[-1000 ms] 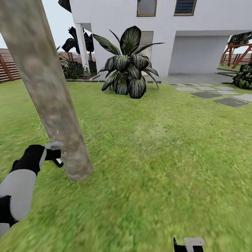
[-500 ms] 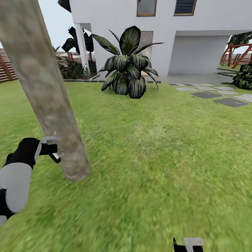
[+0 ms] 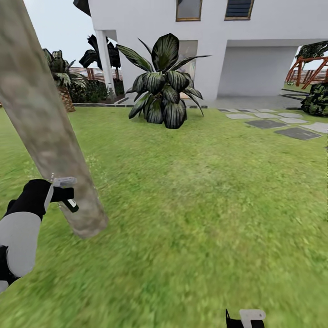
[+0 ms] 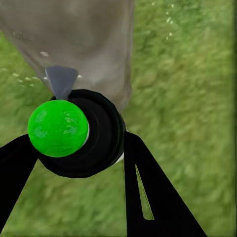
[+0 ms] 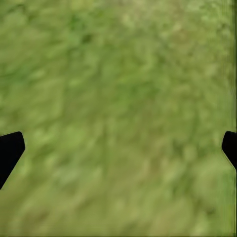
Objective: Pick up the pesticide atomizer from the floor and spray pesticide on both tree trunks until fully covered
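Note:
A thick, mottled beige-grey tree trunk (image 3: 45,127) leans across the left of the head view and meets the lawn just beside my left gripper (image 3: 67,199). In the left wrist view that gripper (image 4: 79,143) is shut on the pesticide atomizer (image 4: 81,133), a black round body with a bright green cap (image 4: 58,127). Its grey nozzle (image 4: 61,81) points at the trunk (image 4: 84,39) from very close. A few white pesticide specks (image 4: 170,22) float over the grass. My right gripper (image 3: 246,319) hangs low over bare grass, open and with nothing in it (image 5: 118,148).
A large dark-leaved plant (image 3: 166,86) stands mid-lawn before the white house (image 3: 255,50). Grey stepping stones (image 3: 282,125) lie at the right, with a dark bush (image 3: 317,98) and a wooden frame (image 3: 310,68) behind. A small palm (image 3: 61,79) stands at the back left.
The camera has turned, so the trunk sits further left and a small palm now shows behind it. My left gripper rose a little along the trunk. Fewer specks hang around it.

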Robot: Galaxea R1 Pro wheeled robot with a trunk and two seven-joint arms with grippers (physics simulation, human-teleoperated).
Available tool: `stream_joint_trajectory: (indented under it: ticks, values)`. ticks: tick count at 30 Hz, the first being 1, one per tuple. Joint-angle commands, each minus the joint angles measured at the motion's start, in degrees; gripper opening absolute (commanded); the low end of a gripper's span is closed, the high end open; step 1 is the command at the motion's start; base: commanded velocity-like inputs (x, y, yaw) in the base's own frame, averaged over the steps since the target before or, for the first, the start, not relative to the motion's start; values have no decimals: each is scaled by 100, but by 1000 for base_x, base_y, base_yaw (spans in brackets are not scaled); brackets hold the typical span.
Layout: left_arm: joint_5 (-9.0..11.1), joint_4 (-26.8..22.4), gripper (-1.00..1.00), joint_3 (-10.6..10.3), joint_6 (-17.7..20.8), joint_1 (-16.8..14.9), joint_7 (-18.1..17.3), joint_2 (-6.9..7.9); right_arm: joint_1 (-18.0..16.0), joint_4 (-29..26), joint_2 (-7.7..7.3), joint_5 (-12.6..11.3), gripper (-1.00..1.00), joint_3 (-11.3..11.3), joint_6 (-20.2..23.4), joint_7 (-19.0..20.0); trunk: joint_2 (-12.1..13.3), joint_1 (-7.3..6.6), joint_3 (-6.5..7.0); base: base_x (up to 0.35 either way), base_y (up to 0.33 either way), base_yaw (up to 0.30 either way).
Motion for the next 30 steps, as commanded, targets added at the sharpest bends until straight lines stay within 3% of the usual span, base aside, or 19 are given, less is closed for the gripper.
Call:
stream_joint_trajectory:
  ticks: [1,8,17,24,30]
  values:
    - [3,-2,-100,0,0,0,-2,2,0,0,2,0,100,0,0,0,0,0,0,0,-276,53]
    - [3,2,-100,0,-6,40,5,-3,0,0,18,0,100,0,0,0,0,0,0,0,-276,230]
    - [-6,3,-100,-3,-12,70,15,-4,0,-8,8,0,100,0,0,0,0,0,0,119,-276,23]
    - [-31,16,-100,-5,-72,114,56,67,0,-8,18,0,100,0,0,0,0,0,0,150,-267,263]
    - [-11,13,-100,-1,-111,381,98,53,0,-6,18,0,100,0,0,0,0,0,0,81,-113,105]
